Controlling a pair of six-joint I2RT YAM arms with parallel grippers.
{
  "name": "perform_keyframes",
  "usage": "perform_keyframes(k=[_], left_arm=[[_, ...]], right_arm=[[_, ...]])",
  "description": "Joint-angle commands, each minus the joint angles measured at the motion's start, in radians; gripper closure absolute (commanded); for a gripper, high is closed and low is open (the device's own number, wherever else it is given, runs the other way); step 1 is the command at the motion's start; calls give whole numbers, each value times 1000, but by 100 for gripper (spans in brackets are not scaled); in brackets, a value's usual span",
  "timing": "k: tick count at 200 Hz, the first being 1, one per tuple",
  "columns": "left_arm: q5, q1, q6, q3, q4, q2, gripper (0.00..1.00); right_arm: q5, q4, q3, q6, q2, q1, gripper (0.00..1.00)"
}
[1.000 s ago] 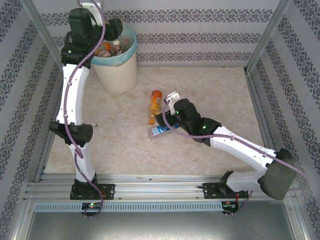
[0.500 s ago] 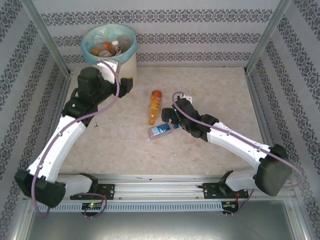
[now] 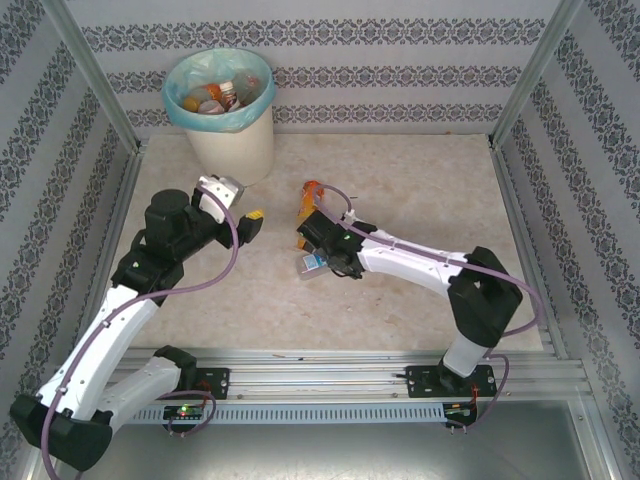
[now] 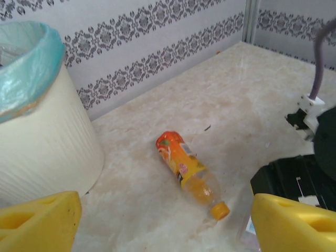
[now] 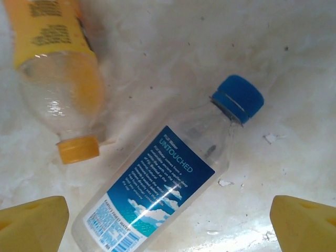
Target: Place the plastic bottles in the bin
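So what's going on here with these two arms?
Two robot arms are putting plastic bottles into the round cream-white bin with a turquoise liner; several lie inside. Two more lie on the table: an orange bottle and a clear blue-labelled bottle with a blue cap. The right hand hangs open over the blue-labelled one; the left hand is open and empty.

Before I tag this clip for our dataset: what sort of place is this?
Probably a robot test cell, not a real room: wallpaper panels held in an aluminium frame, and a mounting rail along the near edge of the table.
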Motion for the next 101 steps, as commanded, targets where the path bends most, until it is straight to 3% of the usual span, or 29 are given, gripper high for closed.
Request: perform_keyframes(k=[1,64,101], left_arm=[[-40,-10,58,-62,119,-40,13],[-169,-11,55,-81,113,-53,8],[-197,-10,57,-92,126,-69,6]], right_arm=[[-34,-63,56,103,57,7,2],[-102,-84,188,116,232,4,2],[-143,-96,134,161,234,4,3]])
